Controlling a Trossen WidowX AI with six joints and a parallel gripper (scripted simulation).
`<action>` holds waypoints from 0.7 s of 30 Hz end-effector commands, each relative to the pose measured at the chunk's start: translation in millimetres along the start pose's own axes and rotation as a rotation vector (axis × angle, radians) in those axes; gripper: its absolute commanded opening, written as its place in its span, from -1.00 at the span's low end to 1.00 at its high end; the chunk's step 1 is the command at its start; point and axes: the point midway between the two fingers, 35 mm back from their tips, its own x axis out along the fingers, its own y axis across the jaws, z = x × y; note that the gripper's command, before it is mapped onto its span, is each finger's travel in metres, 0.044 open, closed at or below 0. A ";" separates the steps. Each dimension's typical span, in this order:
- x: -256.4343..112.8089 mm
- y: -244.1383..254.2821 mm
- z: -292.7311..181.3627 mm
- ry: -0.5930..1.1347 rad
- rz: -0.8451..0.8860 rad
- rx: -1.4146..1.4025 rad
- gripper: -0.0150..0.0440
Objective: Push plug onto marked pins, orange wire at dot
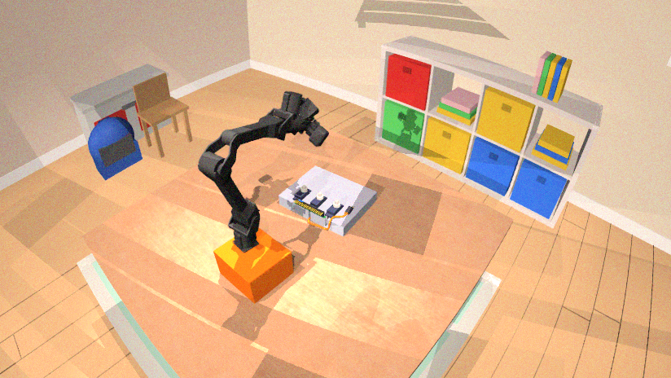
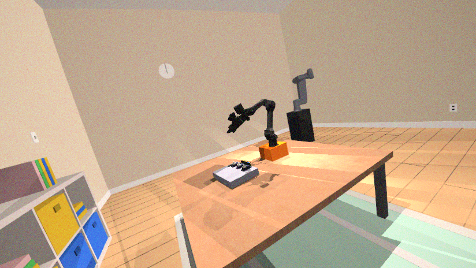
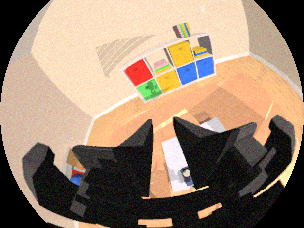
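Note:
The pale holder (image 1: 347, 190) (image 2: 229, 173) (image 3: 170, 149) lies on the table with several dark parts on top, three with white round tops. The row of pins (image 1: 308, 207) runs along its near edge; single pins, the band and the dot are too small to make out. An orange lead (image 1: 323, 228) loops down over the near side and up to the small dark plug (image 1: 349, 209) at the holder's right side. The plug's holes cannot be made out. My gripper (image 1: 321, 139) (image 2: 228, 131) (image 3: 162, 121) is partly open and empty, high above the holder, tilted forward and down.
The orange base block (image 1: 253, 270) (image 2: 275, 153) stands on the table on the near side of the holder. Beyond the table stand a shelf (image 1: 434, 105) with coloured bins, a chair (image 1: 161, 112) and a blue backpack (image 1: 112, 136). Another grey arm (image 2: 301, 88) stands behind the table.

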 end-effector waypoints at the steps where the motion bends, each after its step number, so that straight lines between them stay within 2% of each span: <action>1: -11.5 -10.6 9.7 -0.070 -0.007 -0.056 -0.10; 21: -83.4 -57.7 54.0 -0.435 -0.149 -0.358 -0.10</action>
